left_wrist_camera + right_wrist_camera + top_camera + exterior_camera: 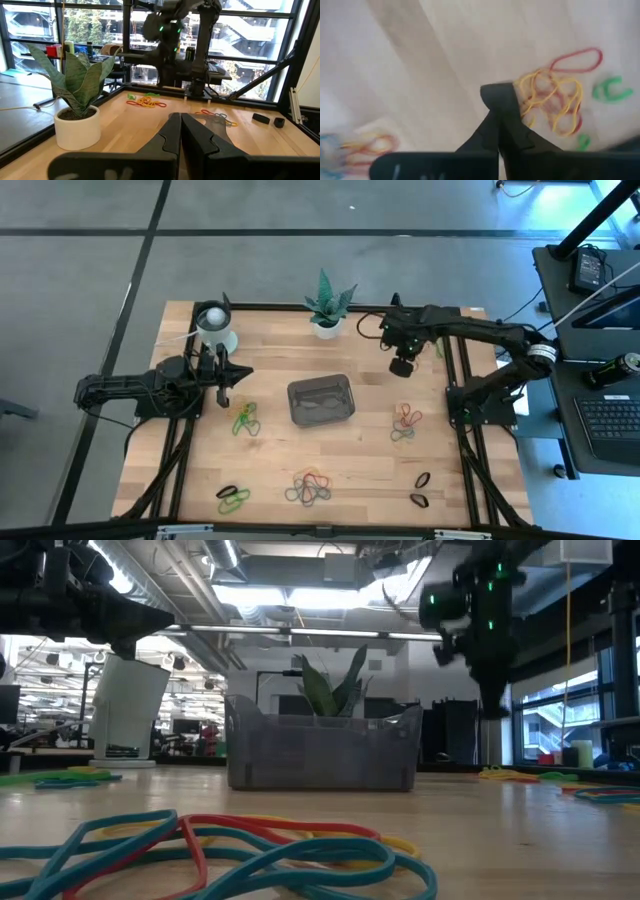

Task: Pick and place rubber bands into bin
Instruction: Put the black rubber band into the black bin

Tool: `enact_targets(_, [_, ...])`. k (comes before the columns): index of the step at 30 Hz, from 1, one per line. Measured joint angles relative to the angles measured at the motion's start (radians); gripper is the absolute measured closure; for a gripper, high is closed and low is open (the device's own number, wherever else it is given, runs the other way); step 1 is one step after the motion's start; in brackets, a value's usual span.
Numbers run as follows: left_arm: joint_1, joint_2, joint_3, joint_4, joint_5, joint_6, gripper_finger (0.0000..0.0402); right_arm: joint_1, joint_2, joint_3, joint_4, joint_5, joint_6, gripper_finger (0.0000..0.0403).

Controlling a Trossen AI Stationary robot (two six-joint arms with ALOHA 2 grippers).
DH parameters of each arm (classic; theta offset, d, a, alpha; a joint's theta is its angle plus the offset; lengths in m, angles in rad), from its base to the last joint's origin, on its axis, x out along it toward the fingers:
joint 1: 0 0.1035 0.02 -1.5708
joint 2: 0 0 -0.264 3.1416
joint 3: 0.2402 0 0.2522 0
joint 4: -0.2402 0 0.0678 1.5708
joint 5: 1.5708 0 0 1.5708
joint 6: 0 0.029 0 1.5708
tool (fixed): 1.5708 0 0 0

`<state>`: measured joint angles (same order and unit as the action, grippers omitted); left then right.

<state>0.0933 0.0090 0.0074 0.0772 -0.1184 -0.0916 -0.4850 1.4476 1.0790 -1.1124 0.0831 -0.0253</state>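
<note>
The wooden table fills the middle of the high view, framed by a black rail, with grey floor above it and a dark desk at the right edge. The right arm reaches in from the right edge toward upper centre, and its right gripper hangs above the bare wood to the right of the potted plant, fingers pressed together with a black piece held between them; in its own wrist view the closed tips sit over pale wood just beside a tangle of yellow and red bands. The left arm lies along the left side of the table, and the left gripper points right toward the centre of the table, fingers pressed together and holding nothing. The bin stands at the centre of the table, a dark grey tray with low walls, with what looks like a faint loop or two inside, though this is hard to tell; in the low view it sits in front of the plant's leaves. A white lamp stands at the upper left of the table, just above the left gripper. The potted plant is at upper centre. The rubber bands lie in loose clusters on the wood: a green and yellow one left of the bin, a mixed heap at lower centre, green and black loops at lower left, a red, orange and grey group right of the bin, and two black loops at lower right.
</note>
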Motion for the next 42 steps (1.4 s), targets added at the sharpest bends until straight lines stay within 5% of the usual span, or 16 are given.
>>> enact_targets(11, [0.0,0.0,0.0,0.0,0.0,0.0,0.0395,0.264,-0.026,0.342,-0.014,-0.002,0.438,0.0402])
enact_targets(19, [0.0,0.0,0.0,0.0,0.0,0.0,0.0395,0.467,0.088,0.496,0.099,0.052,0.626,0.0403])
enact_targets(33, [0.0,0.0,0.0,0.0,0.0,0.0,0.0395,0.536,0.543,0.829,0.094,-0.01,0.592,0.0403])
enact_targets(42, [0.0,0.0,0.0,0.0,0.0,0.0,0.0395,0.533,0.714,0.859,0.053,-0.059,0.517,0.0403])
